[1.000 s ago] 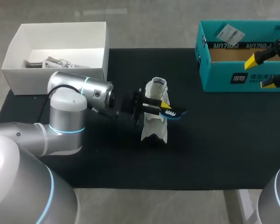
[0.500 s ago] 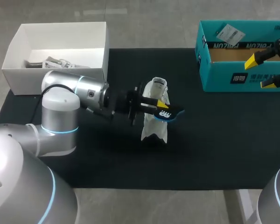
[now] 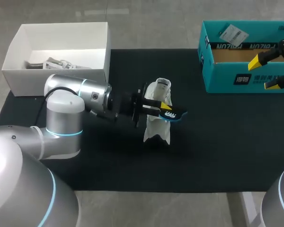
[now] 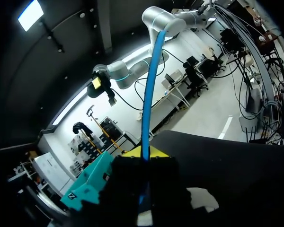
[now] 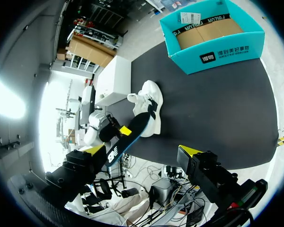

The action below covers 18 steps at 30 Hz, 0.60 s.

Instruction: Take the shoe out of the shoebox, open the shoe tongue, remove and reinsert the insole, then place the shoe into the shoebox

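Now the left gripper (image 3: 164,108) pinches the blue insole (image 3: 175,114) tight between its two fingers. The white shoe (image 3: 157,124) sits on the desk (image 3: 217,142) just under that gripper. Since a second ago the left arm has only wiggled a little, and the insole has hardly moved. So the insole is out of the shoe, and I think putting it back in comes next. The right gripper (image 3: 266,72) hangs wide apart over the teal shoebox (image 3: 227,80), holding nothing.
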Each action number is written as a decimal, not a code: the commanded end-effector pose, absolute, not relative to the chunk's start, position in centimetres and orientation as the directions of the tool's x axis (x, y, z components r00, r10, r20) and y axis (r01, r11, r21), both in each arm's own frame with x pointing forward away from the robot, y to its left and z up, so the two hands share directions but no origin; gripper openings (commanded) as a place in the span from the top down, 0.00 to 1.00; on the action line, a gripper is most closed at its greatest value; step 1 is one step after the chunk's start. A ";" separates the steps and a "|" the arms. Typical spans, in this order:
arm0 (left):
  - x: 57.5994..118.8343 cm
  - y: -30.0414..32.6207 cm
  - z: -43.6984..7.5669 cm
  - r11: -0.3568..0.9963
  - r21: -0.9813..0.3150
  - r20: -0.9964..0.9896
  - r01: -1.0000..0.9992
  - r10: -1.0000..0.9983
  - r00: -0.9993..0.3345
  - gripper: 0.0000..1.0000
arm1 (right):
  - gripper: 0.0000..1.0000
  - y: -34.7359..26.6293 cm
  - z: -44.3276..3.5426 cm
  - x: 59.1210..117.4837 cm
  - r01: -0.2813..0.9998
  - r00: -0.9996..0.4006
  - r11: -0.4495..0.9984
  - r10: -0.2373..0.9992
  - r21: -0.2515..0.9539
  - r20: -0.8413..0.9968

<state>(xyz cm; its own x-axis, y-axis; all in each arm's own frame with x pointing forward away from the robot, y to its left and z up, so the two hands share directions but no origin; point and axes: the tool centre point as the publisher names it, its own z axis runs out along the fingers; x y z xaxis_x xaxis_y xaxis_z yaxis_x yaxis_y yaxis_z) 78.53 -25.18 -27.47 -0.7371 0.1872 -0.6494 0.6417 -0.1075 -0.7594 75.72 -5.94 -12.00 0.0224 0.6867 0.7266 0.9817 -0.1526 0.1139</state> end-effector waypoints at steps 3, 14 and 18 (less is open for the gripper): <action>79.1 -26.4 -28.3 -0.113 -0.762 -0.647 0.638 0.190 -0.739 1.00 | 0.00 -5.8 -12.0 75.8 0.982 0.025 -0.153 0.688 0.112 0.725; 79.6 -26.7 -29.3 -0.089 -0.775 -0.629 0.625 0.199 -0.751 1.00 | 0.00 -5.8 -12.0 75.8 0.982 0.025 -0.153 0.688 0.112 0.725; 79.9 -27.0 -29.6 -0.082 -0.787 -0.614 0.612 0.199 -0.763 1.00 | 0.00 -5.8 -12.0 75.8 0.982 0.025 -0.153 0.688 0.112 0.725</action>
<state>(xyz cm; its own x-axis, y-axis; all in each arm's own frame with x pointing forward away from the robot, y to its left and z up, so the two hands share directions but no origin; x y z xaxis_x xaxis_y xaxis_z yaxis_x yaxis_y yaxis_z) 79.61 -26.42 -29.29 -0.7618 0.1990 -0.6164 0.6142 -0.0804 -0.7850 75.72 -5.94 -12.00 0.0224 0.6867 0.7266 0.9817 -0.1526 0.1139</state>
